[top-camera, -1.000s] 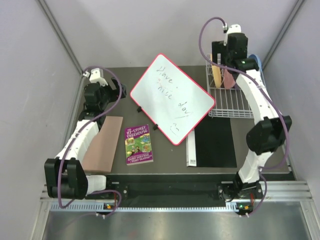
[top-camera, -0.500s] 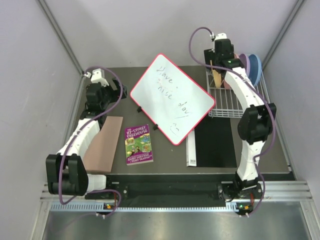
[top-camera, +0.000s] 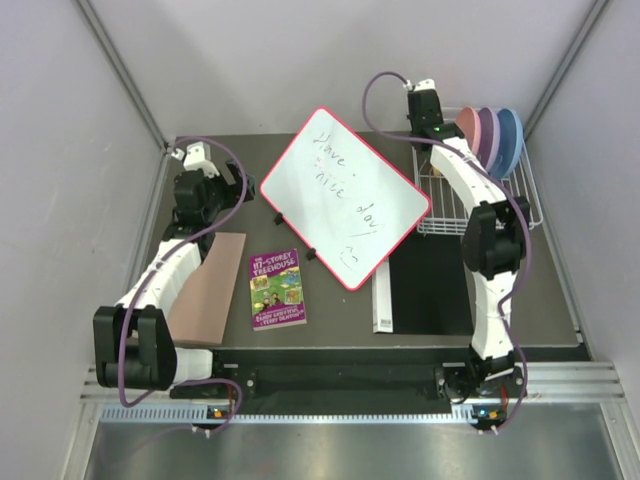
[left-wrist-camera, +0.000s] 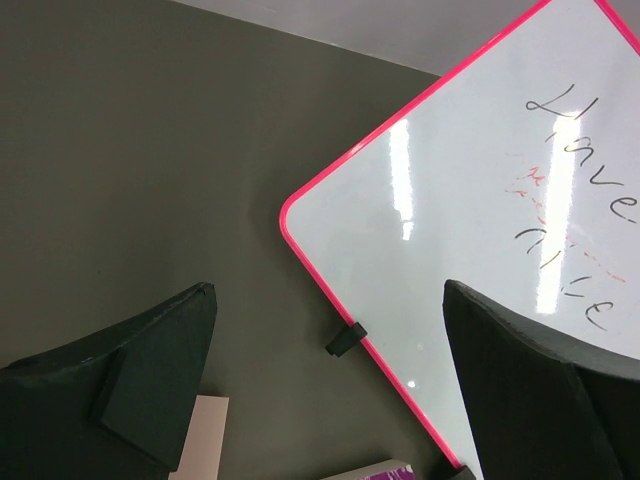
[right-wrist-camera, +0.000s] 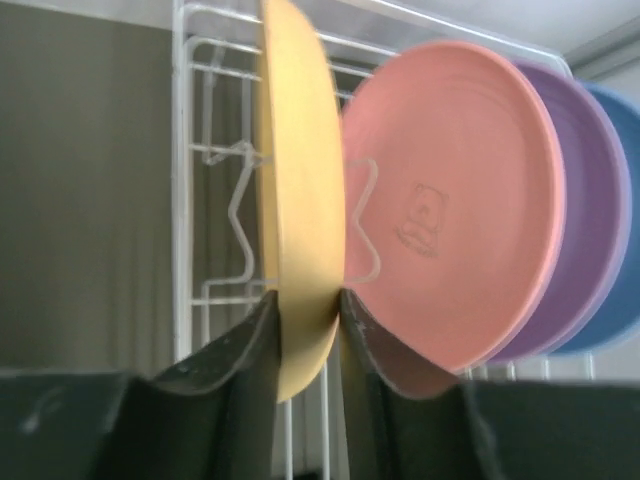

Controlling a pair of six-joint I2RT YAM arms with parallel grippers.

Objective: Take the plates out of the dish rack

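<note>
The dark matte surface [top-camera: 335, 320] carries the glossy red-rimmed whiteboard [top-camera: 345, 195] at its middle. The white wire dish rack [top-camera: 452, 216] sits at the far right corner, a grid of thin rods with bent upright tines.

All four plates are in the rack on edge, smooth shallow plastic discs. The orange-yellow plate [right-wrist-camera: 295, 200] is leftmost, then the pink plate [right-wrist-camera: 450, 210], the purple plate [right-wrist-camera: 590, 200] and the blue plate [right-wrist-camera: 622, 240].

In the last second the right arm has come down at the rack's left end. The right end effector [right-wrist-camera: 305, 305] has narrowed from wide onto the orange-yellow plate, one finger against each face of its lower rim. That reads as the first grasp made, with nothing lifted yet.

The left end effector [left-wrist-camera: 328, 300] has not moved and gapes wide, empty, over the whiteboard's corner.
</note>
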